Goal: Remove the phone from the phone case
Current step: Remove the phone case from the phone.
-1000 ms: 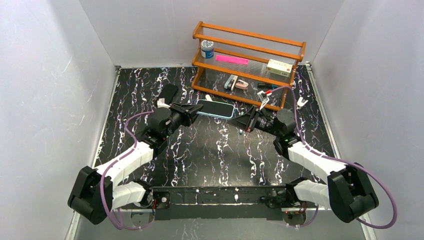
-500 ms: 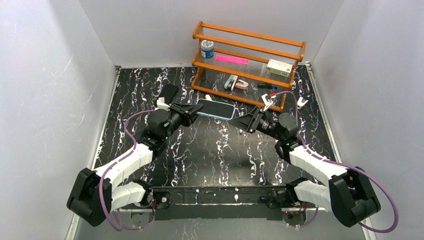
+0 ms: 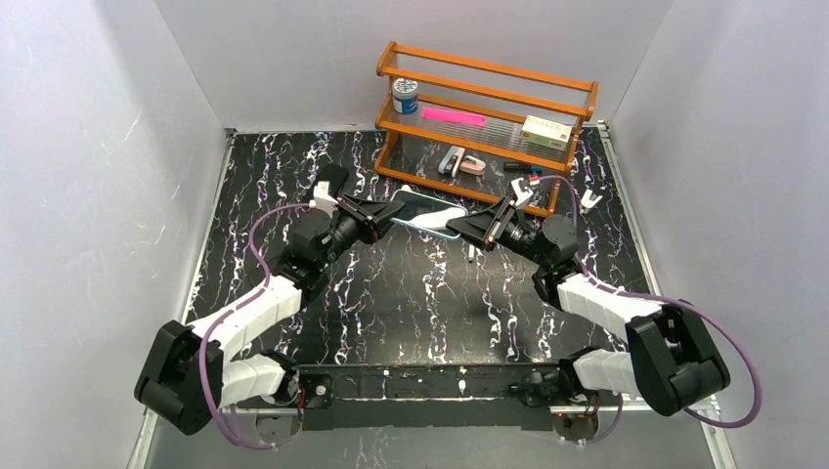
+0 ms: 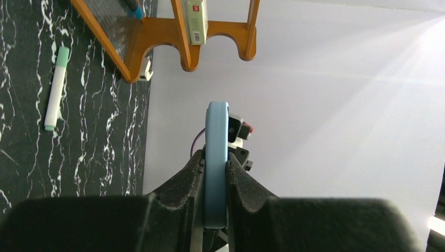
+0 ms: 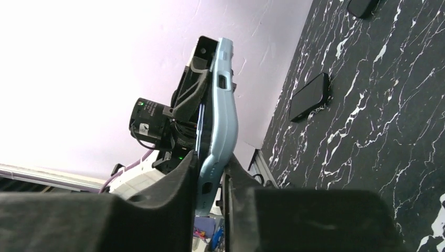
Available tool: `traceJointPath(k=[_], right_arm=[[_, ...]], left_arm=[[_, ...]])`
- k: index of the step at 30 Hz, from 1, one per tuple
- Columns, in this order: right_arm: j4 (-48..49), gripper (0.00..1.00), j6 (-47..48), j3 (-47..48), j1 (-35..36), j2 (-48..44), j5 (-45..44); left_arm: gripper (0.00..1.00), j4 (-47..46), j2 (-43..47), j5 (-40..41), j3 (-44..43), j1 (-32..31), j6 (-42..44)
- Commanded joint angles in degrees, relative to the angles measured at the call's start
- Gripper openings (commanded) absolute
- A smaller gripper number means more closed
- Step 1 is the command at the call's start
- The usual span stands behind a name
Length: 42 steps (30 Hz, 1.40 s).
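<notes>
**Position of the workpiece.** The phone (image 3: pixel 418 205) is seated in the light blue phone case (image 4: pixel 216 126). The assembly is held clear of the table (image 3: pixel 411 293), over its middle and just near of the wooden rack (image 3: pixel 486 98). The long axis is laid left to right, and the dark screen is turned upward toward the top camera.

**Left gripper.** The left gripper (image 4: pixel 215 160) is clamped on the left end of the phone case. In the left wrist view the case is seen edge-on, and both fingers (image 4: pixel 195 173) are pressed against its faces.

**Right gripper.** The right gripper (image 5: pixel 211 160) is applied to the right end of the phone case. In the right wrist view one finger is seated against each face of the case, and no gap is seen on either side. The case edge is seen to bow slightly just beyond these fingers. Whether the phone has begun to part from the case cannot be told.

**Surroundings.**
- A green-and-white marker (image 4: pixel 55 88) is laid on the table near the foot of the rack.
- A black slab (image 5: pixel 309 97) is laid flat on the far left part of the table, well apart from both grippers.
- A blue-lidded jar (image 3: pixel 405 95), a pink item (image 3: pixel 453 116) and a small box (image 3: pixel 546 130) are carried on the rack.
</notes>
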<state>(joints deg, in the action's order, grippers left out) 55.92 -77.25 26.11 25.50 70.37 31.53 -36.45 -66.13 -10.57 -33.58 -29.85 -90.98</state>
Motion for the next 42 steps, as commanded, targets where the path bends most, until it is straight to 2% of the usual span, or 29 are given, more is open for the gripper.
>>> traceJointPath(k=[1, 5, 14, 20, 26, 28, 31, 35, 38, 40, 42], right_arm=[[7.96, 0.16, -3.80, 3.75, -0.17, 1.47, 2.22], [8.13, 0.01, -5.25, 4.85, -0.18, 1.62, 2.45], [8.15, 0.01, -9.75, 4.54, 0.20, 0.41, -2.89], [5.69, 0.01, -10.25, 4.82, 1.22, -0.18, -5.01], [4.88, 0.01, -9.80, 4.93, 3.42, -0.22, -7.06], [4.50, 0.01, -9.53, 5.02, 3.80, -0.23, -7.47], [3.87, 0.02, -8.33, 5.27, 3.88, -0.26, -6.74], [2.21, 0.24, -6.38, 4.19, 3.92, -1.06, -5.94], [2.58, 0.46, -3.94, 3.39, 3.89, -1.40, -3.94], [2.61, 0.55, -1.09, 3.31, 3.88, -1.82, -1.77], [3.03, 0.60, 1.67, 3.06, 3.82, -2.18, 1.27]], left_arm=[[0.13, -5.26, 0.26, -1.03, -3.07, -0.21, -0.26], [0.31, -5.38, -0.24, 0.07, -2.96, -0.21, -0.09], [0.40, -6.75, -2.89, 1.95, -4.60, -1.30, 0.86], [0.36, -7.94, -4.56, 4.62, -5.28, -1.82, 1.14], [0.29, -9.32, -6.51, 5.84, -6.39, -2.46, 1.42], [0.25, -9.57, -7.04, 5.81, -6.49, -2.65, 1.35], [0.13, -10.07, -6.62, 7.03, -5.65, -2.67, 1.10], [0.00, -10.22, -5.32, 9.60, -4.65, -2.67, 0.91], [0.00, -10.31, -5.39, 9.78, -4.72, -2.67, 0.06], [0.00, -10.31, -5.41, 9.78, -4.83, -2.67, -0.39], [0.00, -10.36, -5.41, 9.78, -5.04, -2.67, -0.60]])
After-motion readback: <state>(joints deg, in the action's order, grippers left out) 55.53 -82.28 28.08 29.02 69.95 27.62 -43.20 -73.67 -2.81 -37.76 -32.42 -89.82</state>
